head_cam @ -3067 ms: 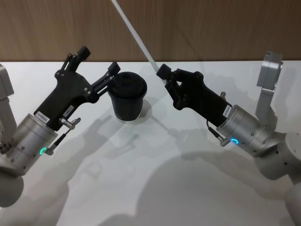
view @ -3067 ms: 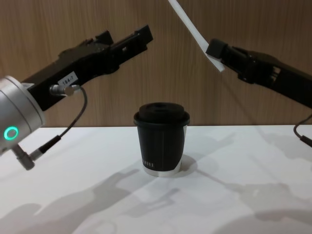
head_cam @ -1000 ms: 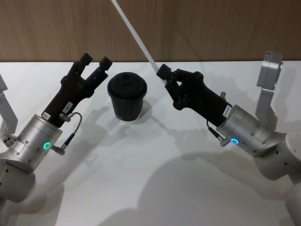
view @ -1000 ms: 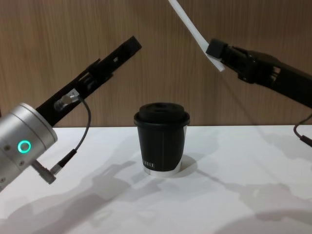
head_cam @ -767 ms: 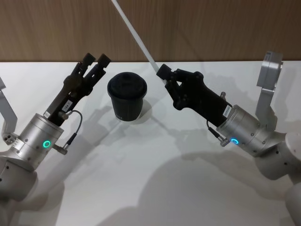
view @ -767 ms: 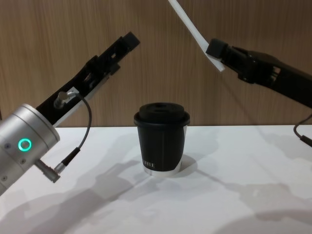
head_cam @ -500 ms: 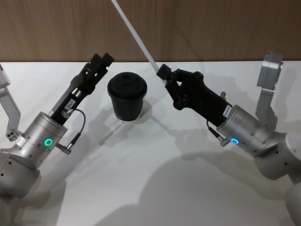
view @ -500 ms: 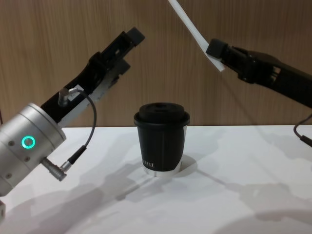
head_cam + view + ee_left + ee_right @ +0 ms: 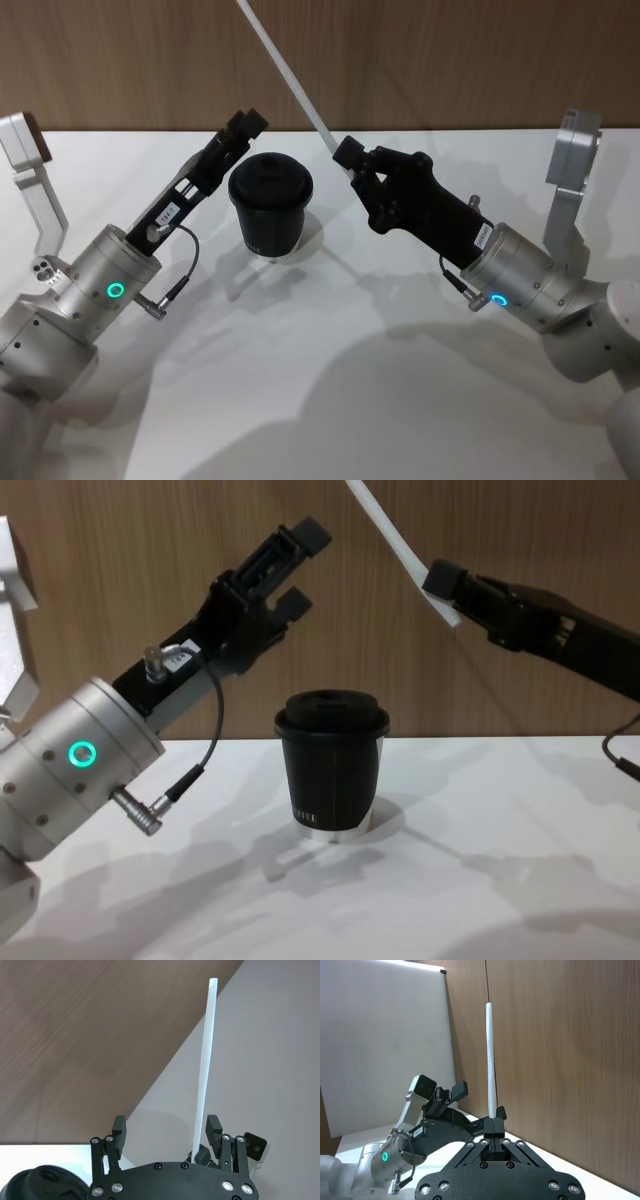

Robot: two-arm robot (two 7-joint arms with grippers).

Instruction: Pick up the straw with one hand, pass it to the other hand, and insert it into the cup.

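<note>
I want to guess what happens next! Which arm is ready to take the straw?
Left. The left gripper is open, up beside the cup, aimed at the straw. The right gripper is shut on the straw's lower end and can only offer it.

straw (image 9: 290, 79): white, straight, low end pinched in R gripper (image 9: 350, 160), slanting up-left. cup (image 9: 270, 205): black, lidded, upright. L gripper (image 9: 245, 125) fingers spread, near lid.
</note>
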